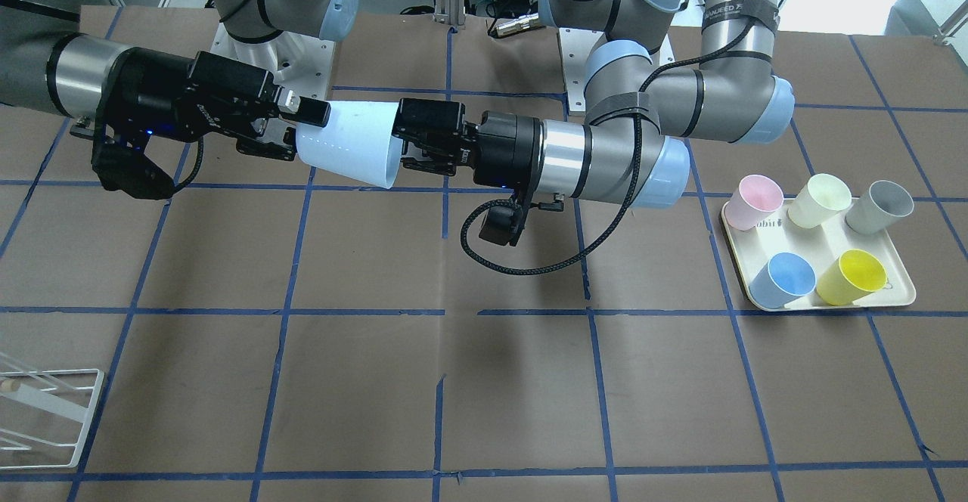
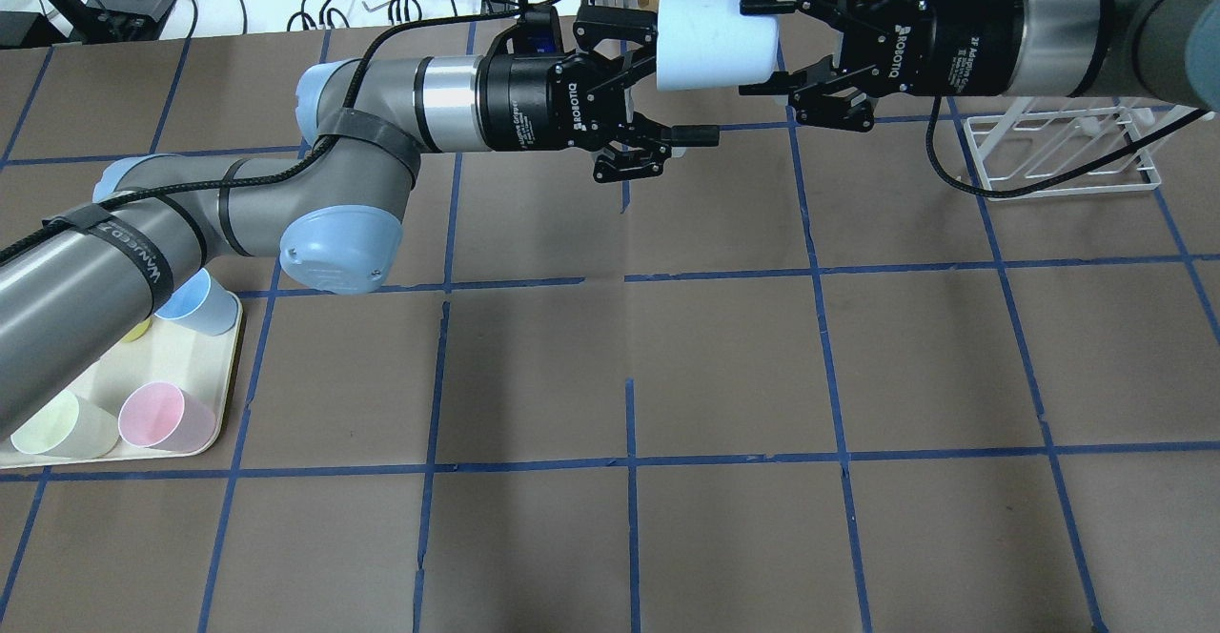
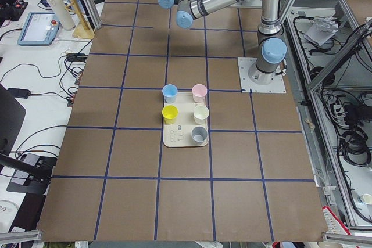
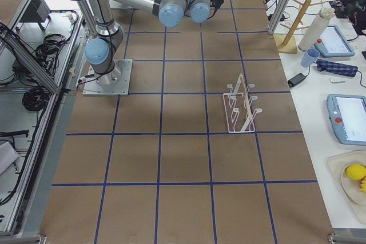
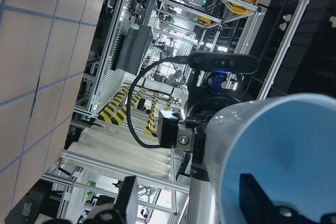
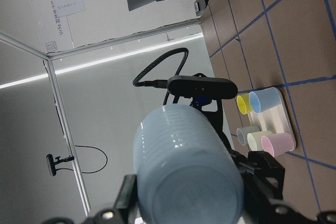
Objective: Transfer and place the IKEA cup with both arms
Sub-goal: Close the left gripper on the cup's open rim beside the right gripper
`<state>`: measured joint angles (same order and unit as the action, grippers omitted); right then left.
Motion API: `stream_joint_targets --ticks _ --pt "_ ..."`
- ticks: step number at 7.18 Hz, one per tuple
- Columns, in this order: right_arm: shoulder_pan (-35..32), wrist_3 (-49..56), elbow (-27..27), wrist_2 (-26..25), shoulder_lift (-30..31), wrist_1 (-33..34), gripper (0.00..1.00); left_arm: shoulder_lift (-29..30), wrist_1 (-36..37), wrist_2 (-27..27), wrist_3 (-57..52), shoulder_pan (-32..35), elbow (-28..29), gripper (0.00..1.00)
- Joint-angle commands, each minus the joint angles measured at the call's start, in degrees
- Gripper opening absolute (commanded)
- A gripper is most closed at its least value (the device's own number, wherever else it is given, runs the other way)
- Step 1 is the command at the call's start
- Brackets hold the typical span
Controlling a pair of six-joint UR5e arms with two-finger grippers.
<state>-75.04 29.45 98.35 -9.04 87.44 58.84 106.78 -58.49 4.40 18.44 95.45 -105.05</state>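
The pale sky-blue IKEA cup (image 1: 348,147) hangs on its side in the air over the back of the table, also seen in the overhead view (image 2: 715,42). My right gripper (image 1: 306,135) is shut on its narrow base end, one finger on each side (image 2: 762,6). My left gripper (image 1: 404,143) is open at the cup's wide rim, jaws spread wide (image 2: 681,85). The left wrist view looks into the brighter blue inside of the cup (image 5: 283,150), with one dark fingertip (image 5: 260,198) at the opening. The right wrist view shows the cup's base (image 6: 184,166).
A cream tray (image 1: 900,294) on my left holds a pink cup (image 1: 758,199), a pale yellow cup (image 1: 820,198), a grey cup (image 1: 881,207), a deeper blue cup (image 1: 786,279) and a yellow cup (image 1: 854,277). A white wire rack (image 2: 1058,152) stands on my right.
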Motion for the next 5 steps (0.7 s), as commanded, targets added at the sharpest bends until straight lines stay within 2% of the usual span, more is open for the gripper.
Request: stream_joint_targets --ticks 1,2,3,4,5 --pt "0.6 -0.1 -0.2 -1.1 -0.1 -0.1 0.00 0.5 0.2 -0.5 -0.2 -1.8 0.7 0.56" --pt "0.8 -0.1 -0.2 -1.1 -0.1 -0.2 0.00 1.5 0.7 -0.5 -0.3 -2.0 0.8 0.49" --pt "0.8 -0.1 -0.2 -1.1 0.0 -0.2 0.00 1.6 1.3 -0.5 -0.2 -1.9 1.2 0.37" --pt "0.7 -0.1 -0.1 -1.1 0.4 -0.3 0.00 2.4 1.3 -0.5 -0.2 -2.0 2.6 0.32" --pt "0.5 -0.1 -0.1 -1.1 0.4 -0.7 0.00 2.8 1.3 -0.6 0.0 -1.9 3.3 0.32"
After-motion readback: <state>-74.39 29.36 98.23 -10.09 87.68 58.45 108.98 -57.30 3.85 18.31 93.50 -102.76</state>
